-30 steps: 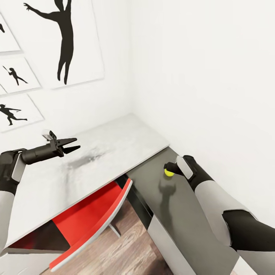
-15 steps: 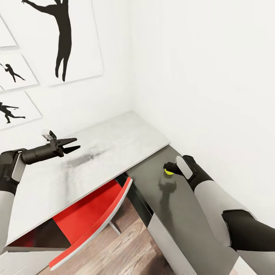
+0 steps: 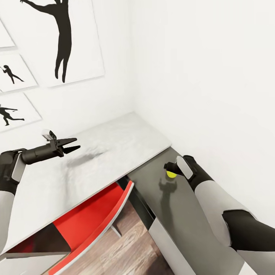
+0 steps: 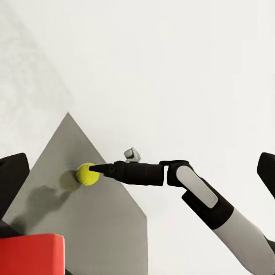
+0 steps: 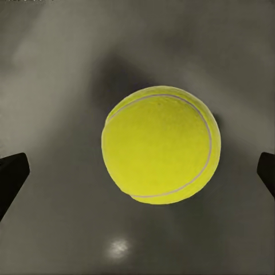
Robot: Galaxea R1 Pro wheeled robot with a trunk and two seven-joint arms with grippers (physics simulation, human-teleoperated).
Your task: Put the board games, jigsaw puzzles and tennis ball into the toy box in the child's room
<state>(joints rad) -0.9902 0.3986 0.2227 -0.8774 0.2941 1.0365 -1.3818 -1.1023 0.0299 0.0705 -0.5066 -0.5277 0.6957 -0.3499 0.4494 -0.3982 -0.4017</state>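
A yellow tennis ball (image 3: 170, 174) rests on the dark grey table (image 3: 183, 214) close to the white wall. My right gripper (image 3: 168, 168) hovers right over the ball and points down at it. In the right wrist view the ball (image 5: 160, 144) lies midway between the two dark fingers (image 5: 11, 175), which stand wide apart and do not touch it. From the left wrist view the ball (image 4: 87, 174) sits at the tip of the right gripper (image 4: 102, 169). My left gripper (image 3: 74, 144) hangs open and empty above the light grey desk (image 3: 114, 145).
A red chair (image 3: 91, 214) is tucked under the light desk, beside the dark table's end. Black silhouette pictures (image 3: 65, 38) hang on the wall behind the desk. The two walls meet in a corner behind both tables. Wooden floor (image 3: 126, 248) lies below.
The head view has shifted slightly. The ball peeks out a little more from under the right gripper. Both arms keep their pose.
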